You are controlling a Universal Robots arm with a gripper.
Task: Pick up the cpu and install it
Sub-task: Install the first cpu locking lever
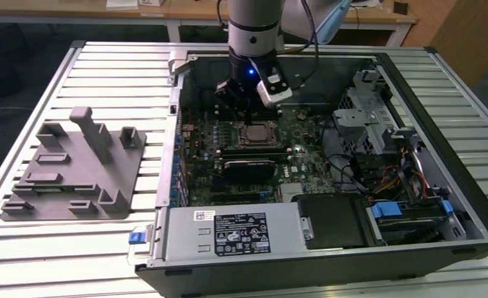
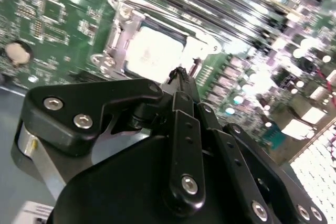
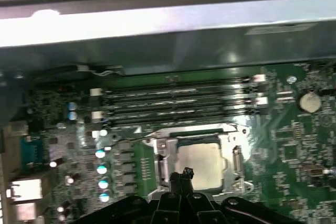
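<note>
First wrist view: my fingers [image 3: 178, 182], pinched together and empty, hang over the cpu [image 3: 202, 158] lying in the socket [image 3: 236, 159] just below their tips; placing seems done, and any press needs squareness.

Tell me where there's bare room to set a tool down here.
Slatted table is bare beyond the grey holder block and nearer than it, at the exterior view's left. Inside the computer case is crowded: gripper by the cpu, cables.
</note>
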